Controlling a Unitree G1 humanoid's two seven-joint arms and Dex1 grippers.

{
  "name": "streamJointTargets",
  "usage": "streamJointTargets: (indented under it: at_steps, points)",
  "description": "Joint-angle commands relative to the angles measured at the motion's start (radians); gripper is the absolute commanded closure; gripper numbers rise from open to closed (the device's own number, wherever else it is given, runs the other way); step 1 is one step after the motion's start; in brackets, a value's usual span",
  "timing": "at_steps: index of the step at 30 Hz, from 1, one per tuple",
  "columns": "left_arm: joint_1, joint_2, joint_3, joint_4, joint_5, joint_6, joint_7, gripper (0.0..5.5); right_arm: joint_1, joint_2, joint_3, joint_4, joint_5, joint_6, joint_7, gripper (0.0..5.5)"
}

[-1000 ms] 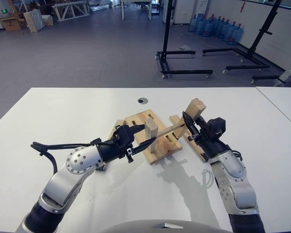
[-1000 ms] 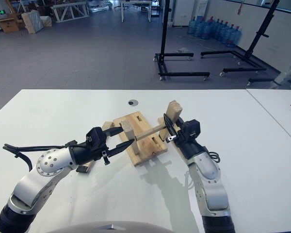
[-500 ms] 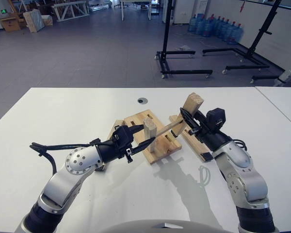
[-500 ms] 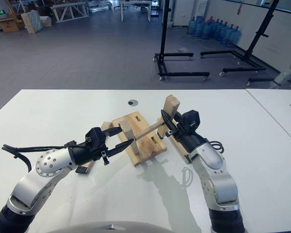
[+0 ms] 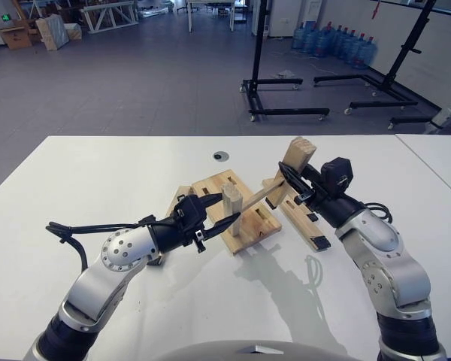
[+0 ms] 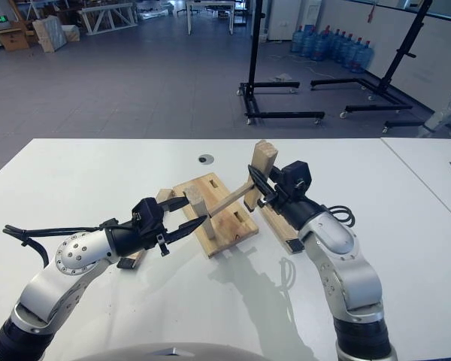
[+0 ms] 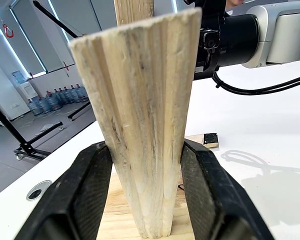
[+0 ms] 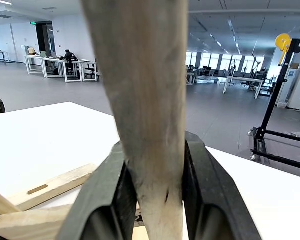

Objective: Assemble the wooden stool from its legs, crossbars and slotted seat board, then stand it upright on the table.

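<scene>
The leg [image 7: 140, 125] is rough-grained bare wood, the fingers [image 7: 92, 195] matt black.

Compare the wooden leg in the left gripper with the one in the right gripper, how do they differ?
The left leg, clamped in the left gripper, stands upright on the seat board; the right leg, clamped in the right gripper, leans tilted beside that board. The left leg looks shorter than the right leg. Both are pale wood, and a crossbar runs between them.

open workshop hall: black rolling frames [image 5: 260, 53], water jugs [image 5: 340, 41]
</scene>
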Motion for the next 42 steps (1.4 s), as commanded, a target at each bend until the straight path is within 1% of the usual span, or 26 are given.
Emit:
streamJointTargets:
  at_steps: [1, 3, 8, 13, 18, 23, 25, 27, 34, 38, 42]
  points:
    - [0.04, 0.033, -0.065, 0.059, 0.059, 0.071, -0.024, 3.49, 0.007, 0.022, 0.055, -0.03, 0.152, 0.16, 0.038, 4.51]
    - [0.039, 0.035, -0.068, 0.061, 0.062, 0.069, -0.027, 3.49, 0.009, 0.013, 0.045, -0.03, 0.193, 0.232, 0.03, 4.51]
    - [0.036, 0.038, -0.069, 0.062, 0.064, 0.068, -0.033, 3.49, -0.044, -0.017, -0.019, -0.018, 0.319, 0.395, 0.015, 4.51]
    - [0.027, 0.043, -0.061, 0.071, 0.066, 0.064, -0.036, 3.49, -0.129, -0.049, -0.114, 0.012, 0.473, 0.545, -0.01, 4.51]
    - [0.028, 0.038, -0.063, 0.075, 0.07, 0.063, -0.029, 3.49, -0.268, -0.15, -0.122, 0.058, 0.494, 0.689, -0.005, 4.51]
    - [0.035, 0.031, -0.066, 0.069, 0.076, 0.066, -0.014, 3.49, -0.38, -0.179, -0.123, 0.093, 0.509, 0.802, -0.006, 4.51]
    - [0.038, 0.028, -0.067, 0.067, 0.078, 0.067, -0.011, 3.49, -0.416, -0.164, -0.143, 0.105, 0.518, 0.826, -0.017, 4.51]
    - [0.039, 0.023, -0.07, 0.068, 0.082, 0.066, -0.006, 3.49, -0.436, -0.123, -0.176, 0.109, 0.527, 0.822, -0.034, 4.51]
    - [0.039, 0.029, -0.07, 0.069, 0.08, 0.065, -0.006, 3.49, -0.399, -0.02, -0.256, 0.069, 0.531, 0.787, -0.064, 4.51]
    - [0.039, 0.033, -0.069, 0.07, 0.083, 0.062, -0.008, 3.49, -0.387, -0.066, -0.238, 0.062, 0.512, 0.83, -0.052, 4.51]
    - [0.039, 0.033, -0.078, 0.076, 0.095, 0.058, -0.005, 3.49, -0.342, -0.161, -0.124, 0.024, 0.422, 0.786, -0.009, 4.51]
